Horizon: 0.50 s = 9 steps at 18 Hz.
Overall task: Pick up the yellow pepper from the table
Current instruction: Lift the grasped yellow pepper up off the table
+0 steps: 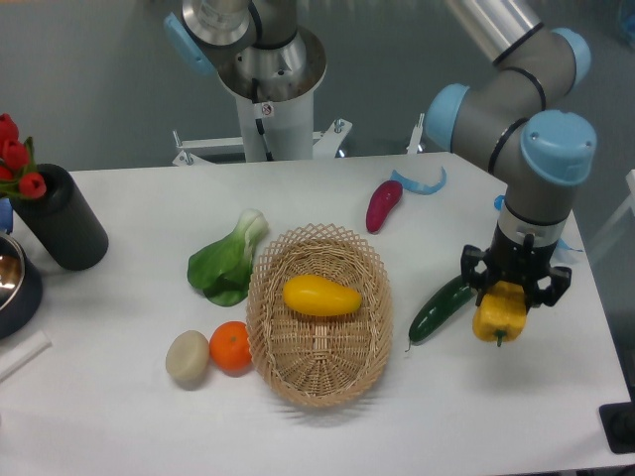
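At the right of the frame your gripper [514,285] is clamped on the one yellow pepper [498,313], holding it clear above the table [119,397]; its black fingers hide the pepper's top, and the pepper overlaps the upper end of the single cucumber [441,307]. At the left edge the dark bowl [15,286] is cut off. You can count one wicker basket [319,315] holding one smooth yellow fruit [319,296], with one orange [230,347] and one bok choy [228,260] on the table to its left.

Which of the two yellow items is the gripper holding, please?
The yellow pepper, lobed and blocky, is clamped in the gripper beside the cucumber. The smooth yellow oval fruit lies in the wicker basket.
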### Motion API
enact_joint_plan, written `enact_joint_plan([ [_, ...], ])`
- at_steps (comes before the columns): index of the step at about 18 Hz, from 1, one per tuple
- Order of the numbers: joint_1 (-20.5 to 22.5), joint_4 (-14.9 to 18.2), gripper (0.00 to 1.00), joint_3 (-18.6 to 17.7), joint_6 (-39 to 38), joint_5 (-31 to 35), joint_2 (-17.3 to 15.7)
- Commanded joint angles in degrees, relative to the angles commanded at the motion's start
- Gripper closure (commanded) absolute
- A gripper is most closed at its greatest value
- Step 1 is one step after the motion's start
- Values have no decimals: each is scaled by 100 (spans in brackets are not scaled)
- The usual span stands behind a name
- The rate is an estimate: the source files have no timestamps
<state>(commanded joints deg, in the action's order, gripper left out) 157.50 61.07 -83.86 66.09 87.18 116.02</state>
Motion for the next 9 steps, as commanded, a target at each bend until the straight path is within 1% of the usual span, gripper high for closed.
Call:
enact_joint_plan([
  [2, 0, 307, 95, 150, 202, 89, -9],
  [4, 9, 545, 95, 281, 369, 89, -17],
  [7, 18, 564, 96, 291, 388, 89, -26],
  [9, 18, 573, 96, 230, 554, 89, -70],
])
